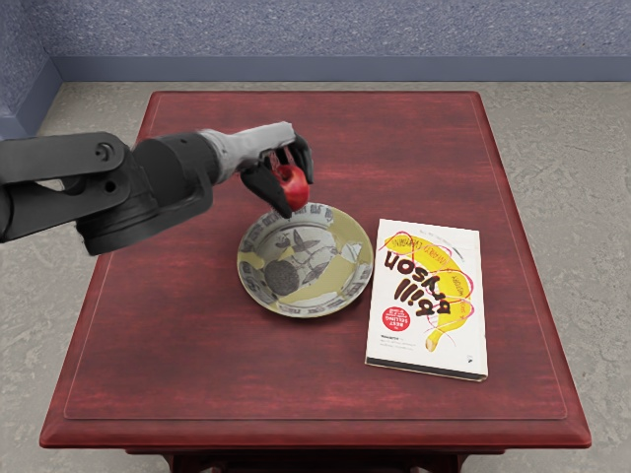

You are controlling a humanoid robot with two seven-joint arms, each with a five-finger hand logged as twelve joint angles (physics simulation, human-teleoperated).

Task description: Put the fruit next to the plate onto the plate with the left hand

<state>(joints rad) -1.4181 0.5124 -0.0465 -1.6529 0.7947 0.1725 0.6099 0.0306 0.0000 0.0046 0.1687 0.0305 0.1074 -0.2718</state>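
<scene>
Above plate (pixel 340 286) rim, apple (pixel 292 182) in left hand (pixel 279 169)

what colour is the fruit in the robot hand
The small round fruit is red, clearest in the head view.

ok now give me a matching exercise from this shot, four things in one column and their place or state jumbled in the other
Things:
1. apple
2. plate
3. book
4. left hand

Descriptions:
a. lies flat on the table, right of the plate
b. fingers closed around the apple
c. red, held at the plate's far-left rim
d. patterned, near the table's middle

Pairs: 1-c, 2-d, 3-a, 4-b
</scene>
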